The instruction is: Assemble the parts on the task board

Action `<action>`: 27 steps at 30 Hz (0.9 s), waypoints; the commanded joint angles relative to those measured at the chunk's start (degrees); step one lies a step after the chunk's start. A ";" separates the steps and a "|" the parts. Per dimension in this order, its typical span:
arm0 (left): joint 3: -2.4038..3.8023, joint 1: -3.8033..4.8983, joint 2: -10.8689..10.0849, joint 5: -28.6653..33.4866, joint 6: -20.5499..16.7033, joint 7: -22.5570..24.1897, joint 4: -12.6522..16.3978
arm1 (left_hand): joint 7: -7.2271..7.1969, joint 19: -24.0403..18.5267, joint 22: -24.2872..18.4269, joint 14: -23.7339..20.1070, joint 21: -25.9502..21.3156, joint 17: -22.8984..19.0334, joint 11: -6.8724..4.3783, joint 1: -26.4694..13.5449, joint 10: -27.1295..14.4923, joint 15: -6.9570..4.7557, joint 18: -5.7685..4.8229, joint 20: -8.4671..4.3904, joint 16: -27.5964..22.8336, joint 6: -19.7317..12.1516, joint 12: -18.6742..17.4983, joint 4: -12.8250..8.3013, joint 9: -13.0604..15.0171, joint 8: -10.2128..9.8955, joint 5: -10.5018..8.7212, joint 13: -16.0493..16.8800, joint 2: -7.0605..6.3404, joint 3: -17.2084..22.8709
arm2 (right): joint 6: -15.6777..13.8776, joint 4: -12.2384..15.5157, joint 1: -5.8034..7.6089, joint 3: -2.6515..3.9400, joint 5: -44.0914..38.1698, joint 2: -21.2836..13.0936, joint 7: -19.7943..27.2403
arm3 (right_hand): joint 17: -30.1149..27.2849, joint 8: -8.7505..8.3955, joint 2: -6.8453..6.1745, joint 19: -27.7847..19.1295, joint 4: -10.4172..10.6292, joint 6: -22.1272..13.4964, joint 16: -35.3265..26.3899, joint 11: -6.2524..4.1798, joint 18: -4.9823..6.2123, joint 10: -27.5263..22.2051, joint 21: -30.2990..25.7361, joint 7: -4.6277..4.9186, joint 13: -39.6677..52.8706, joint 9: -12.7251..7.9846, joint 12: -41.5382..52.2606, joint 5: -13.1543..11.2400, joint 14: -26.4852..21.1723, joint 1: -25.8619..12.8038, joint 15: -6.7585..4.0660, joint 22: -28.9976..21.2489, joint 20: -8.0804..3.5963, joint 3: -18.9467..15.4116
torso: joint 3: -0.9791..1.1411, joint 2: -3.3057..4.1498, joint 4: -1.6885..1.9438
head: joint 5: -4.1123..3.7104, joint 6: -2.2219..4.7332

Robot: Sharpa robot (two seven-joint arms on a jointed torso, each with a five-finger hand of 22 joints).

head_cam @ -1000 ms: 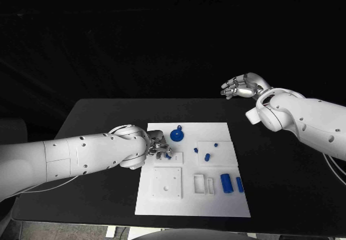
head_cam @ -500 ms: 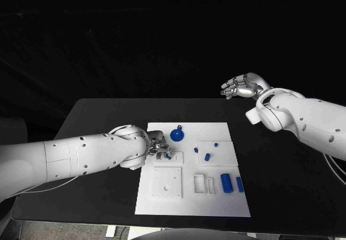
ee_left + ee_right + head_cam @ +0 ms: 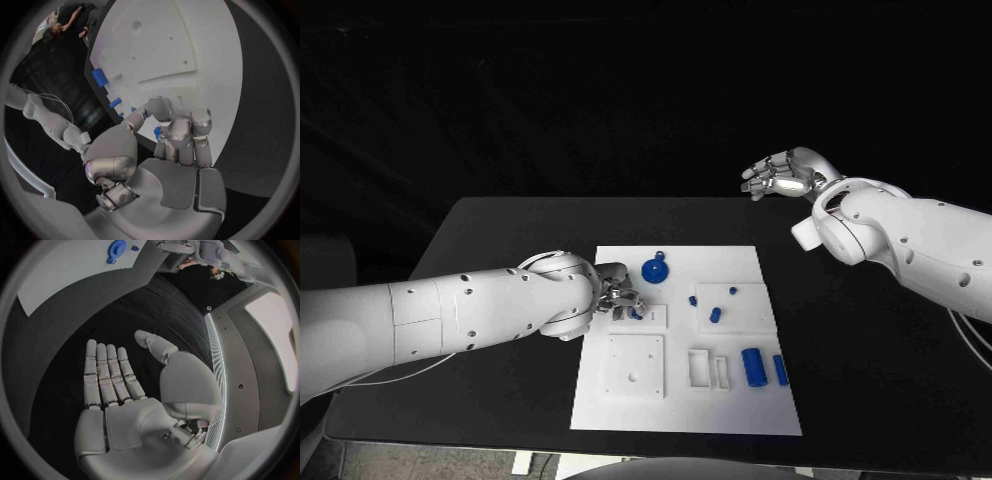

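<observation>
**Left hand down on the board, right hand lifted clear beyond the far edge**

Nearest the robot, the task board (image 3: 687,415) lies lengthwise on the black worktop (image 3: 877,380), its near edge short of the worktop's near edge; bare worktop runs down both long sides, wider on the right. In the board's near half sit a raised square block with holes (image 3: 633,366) and a slotted white fixture (image 3: 707,368); beside them on the right lie two blue cylinders (image 3: 753,366) side by side, the outer one close to the board's right edge. Further in, a raised white plate (image 3: 747,312) carries short blue pegs (image 3: 714,314); a round blue part with a small tab (image 3: 655,270) lies toward the far edge, well apart from the pegs. The left hand (image 3: 617,299) comes in from the left side and rests over a small white block at the board's left edge; its fingers (image 3: 180,135) are curled together around a small blue part (image 3: 157,132), pinching it just above the white surface. Farthest off, the right hand (image 3: 783,175) hangs above and past the worktop's far right edge, fingers (image 3: 106,372) slightly curled and side by side, holding nothing.
</observation>
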 commanded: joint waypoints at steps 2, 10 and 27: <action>-0.03 -0.09 -0.04 -0.38 1.31 0.03 0.15 | -5.35 0.22 0.65 0.85 0.12 -0.06 -0.09 -0.14 -0.29 -1.41 2.95 -4.56 0.30 9.91 0.24 2.85 16.49 2.10 0.37 -0.08 0.61 3.29 | 0.81 0.03 -0.02 0.01 0.05 0.00 0.54 | -0.15 0.20 0.48 -0.21 0.09 -0.42 0.32 -0.01 0.63 -0.56 -0.26 -0.08 -0.12 -0.11 0.33 0.26 -0.35 0.07 0.04 0.07 0.39 -0.36 | -0.03 0.02 0.01 | 0.02 -0.07; -0.03 -0.09 0.00 -0.38 1.84 -0.11 0.29 | -5.35 0.21 0.64 0.84 0.13 -0.08 -0.08 -0.16 -0.30 -1.39 2.95 -4.55 0.32 9.91 0.26 2.81 16.52 2.08 0.42 -0.10 0.63 3.31 | 1.42 -0.13 -0.03 0.01 2.94 0.01 0.36 | -0.29 0.22 0.56 -0.21 0.15 -0.42 0.44 -0.01 0.66 -0.59 -0.29 -0.07 -0.27 -0.17 0.45 0.25 -0.39 0.00 0.05 0.12 0.44 -0.41 | -0.02 0.02 0.03 | 0.02 -0.06; -0.02 -0.09 0.20 0.36 3.51 0.14 -0.01 | -5.40 -0.09 0.53 0.73 0.22 -0.49 0.20 -3.56 -0.36 -1.11 2.84 -4.35 0.62 10.33 0.75 4.46 16.80 1.53 0.09 -0.45 1.63 2.61 | 1.62 -0.45 -0.15 0.01 2.10 0.24 0.34 | -0.88 0.28 1.01 -0.29 0.16 -0.43 0.86 0.01 0.79 -0.71 -0.47 -0.07 -0.89 -0.41 0.86 2.70 -0.60 0.36 0.09 0.24 0.57 0.32 | 0.04 0.02 -0.01 | 0.11 -0.19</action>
